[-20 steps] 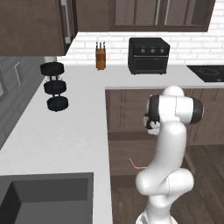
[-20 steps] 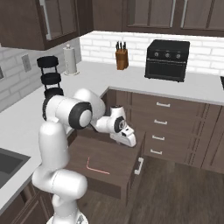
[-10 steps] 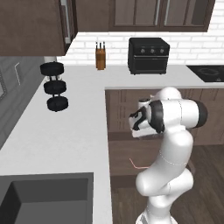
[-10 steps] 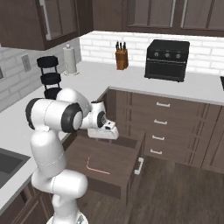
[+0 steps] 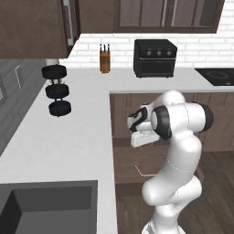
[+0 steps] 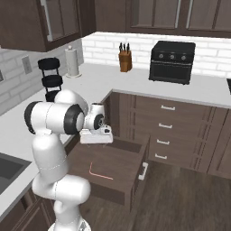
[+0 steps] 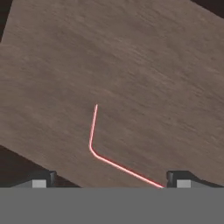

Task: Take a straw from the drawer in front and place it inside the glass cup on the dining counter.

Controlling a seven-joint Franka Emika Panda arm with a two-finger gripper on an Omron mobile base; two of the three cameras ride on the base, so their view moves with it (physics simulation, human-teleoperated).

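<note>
So the drawer [image 6: 118,168] is pulled open and the straw [image 6: 100,172] is lying flat on its wooden bottom, pink-red with a bend in it, nothing else in there with it. The gripper [image 6: 95,136] hangs above the back part of the drawer, well clear of the straw, and in the hand view its fingertips [image 7: 40,179] sit wide apart with nothing between them. Up on the worktop [image 5: 68,137] there's a knife block [image 6: 125,59], a black toaster oven [image 6: 173,61], a paper towel roll [image 6: 71,62] and a black tiered stand [image 5: 56,90], all away from the drawer
</note>
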